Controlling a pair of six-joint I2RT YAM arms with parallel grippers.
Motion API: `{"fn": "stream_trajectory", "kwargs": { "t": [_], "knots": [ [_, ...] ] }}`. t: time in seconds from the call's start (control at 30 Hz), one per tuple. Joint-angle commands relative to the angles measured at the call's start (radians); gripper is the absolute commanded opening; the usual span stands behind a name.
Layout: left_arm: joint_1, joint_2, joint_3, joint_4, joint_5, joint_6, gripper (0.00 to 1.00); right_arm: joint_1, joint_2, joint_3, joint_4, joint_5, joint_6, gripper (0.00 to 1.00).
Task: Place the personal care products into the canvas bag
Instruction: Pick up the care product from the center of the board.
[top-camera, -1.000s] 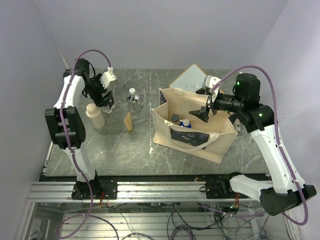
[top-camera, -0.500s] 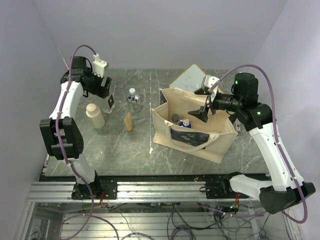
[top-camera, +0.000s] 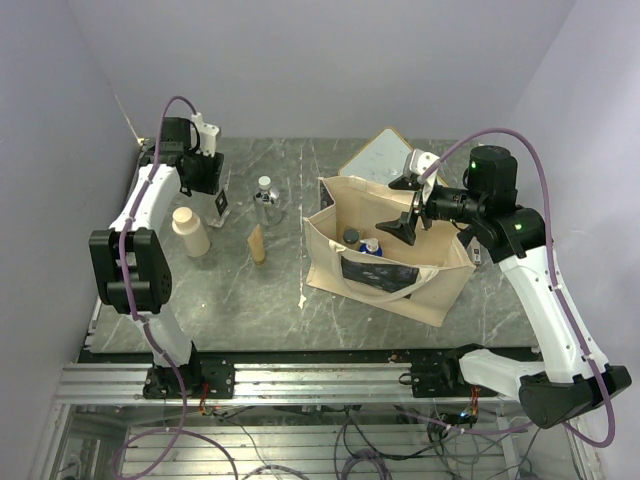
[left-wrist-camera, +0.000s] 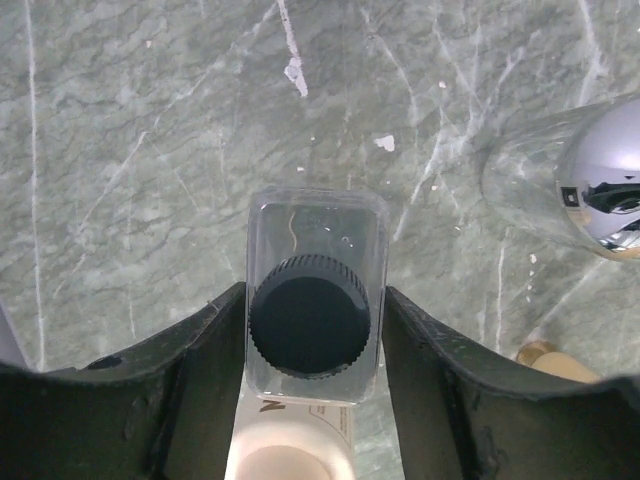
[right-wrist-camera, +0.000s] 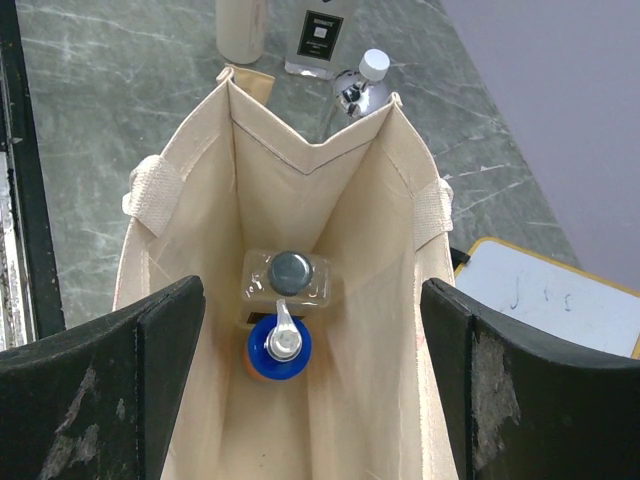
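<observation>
From above first. Find the left gripper (top-camera: 219, 200) near the far-left corner of the worktop (top-camera: 250, 300), reaching down onto the black-capped bottle (top-camera: 221, 208). Count three more products standing on the left half: cream cylinder (top-camera: 190, 232), white-capped bottle (top-camera: 265, 195), tan tube (top-camera: 258, 244). Look to the right half for the canvas bag (top-camera: 440, 290), upright and gaping, with a white board (top-camera: 378, 155) beyond it toward the far edge. Note the right gripper (top-camera: 412, 207) hanging over the bag's mouth, jaws spread wide, gripping nothing.

Through the left wrist next. See the fingers (left-wrist-camera: 170, 390) set flat against both sides of the square bottle, no gap showing on either side: pinching it at the shoulder beside the cap (upright, apparently not yet lifted). Mind the white-capped bottle close on the right.

Through the right wrist last. Look down into the bag at a blue bottle (right-wrist-camera: 279, 345) with white pump top and a grey-capped bottle (right-wrist-camera: 287, 272), touching, on the floor, bare fabric around them.

Judging the step as grasp-and-lift: squeeze evenly across the flat faces, without twisting. Raise straight up before swinging right, so as to miss the white cap. Cross the bag's rim high, well apart from the right gripper. Lower inside before letting go, beside the two bottles rather than on them.
</observation>
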Motion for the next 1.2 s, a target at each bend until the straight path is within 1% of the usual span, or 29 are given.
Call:
{"fn": "stream_trajectory", "kwargs": {
  "t": [0.0, 0.13, 0.2, 0.27, 0.37, 0.5, 0.6, 0.67, 0.77, 0.93, 0.97, 1.07, 1.17],
  "knots": [
    [-0.003, -0.004, 0.005, 0.02, -0.055, -0.047, 0.58, -0.007, -0.019, 0.008, 0.013, -0.01, 0.009, 0.89],
    [-0.003, -0.033, 0.07, -0.05, 0.001, -0.047, 0.36, -0.007, -0.015, 0.019, 0.008, -0.011, 0.008, 0.89],
    [-0.003, -0.072, 0.104, -0.081, 0.037, -0.049, 0.21, -0.007, -0.008, 0.032, 0.004, -0.011, 0.008, 0.89],
    [-0.032, -0.136, 0.117, -0.101, 0.068, -0.057, 0.08, -0.008, 0.001, 0.045, -0.001, -0.011, 0.011, 0.89],
    [-0.072, -0.231, 0.107, -0.128, 0.048, -0.064, 0.07, -0.006, 0.014, 0.059, -0.001, -0.009, 0.016, 0.89],
    [-0.151, -0.368, 0.072, -0.173, -0.036, -0.069, 0.07, -0.006, 0.037, 0.09, -0.012, -0.005, 0.018, 0.89],
    [-0.205, -0.454, 0.076, -0.233, -0.103, -0.079, 0.07, -0.005, 0.062, 0.128, -0.036, 0.002, 0.008, 0.89],
    [-0.222, -0.507, 0.082, -0.275, -0.106, -0.096, 0.07, -0.005, 0.082, 0.153, -0.049, 0.014, 0.002, 0.89],
    [-0.241, -0.593, 0.067, -0.322, -0.064, -0.124, 0.07, -0.005, 0.114, 0.187, -0.06, 0.019, -0.005, 0.89],
    [-0.279, -0.699, 0.005, -0.382, 0.075, -0.126, 0.07, -0.002, 0.133, 0.194, -0.021, 0.008, 0.012, 0.89],
    [-0.283, -0.712, -0.012, -0.393, 0.122, -0.123, 0.07, -0.001, 0.138, 0.196, -0.016, 0.008, 0.017, 0.89],
    [-0.301, -0.751, -0.091, -0.389, 0.201, -0.106, 0.07, 0.003, 0.152, 0.213, -0.014, 0.003, 0.024, 0.89],
    [-0.352, -0.772, -0.168, -0.367, 0.228, -0.09, 0.07, 0.005, 0.165, 0.222, -0.015, -0.001, 0.031, 0.89]
  ]
}}
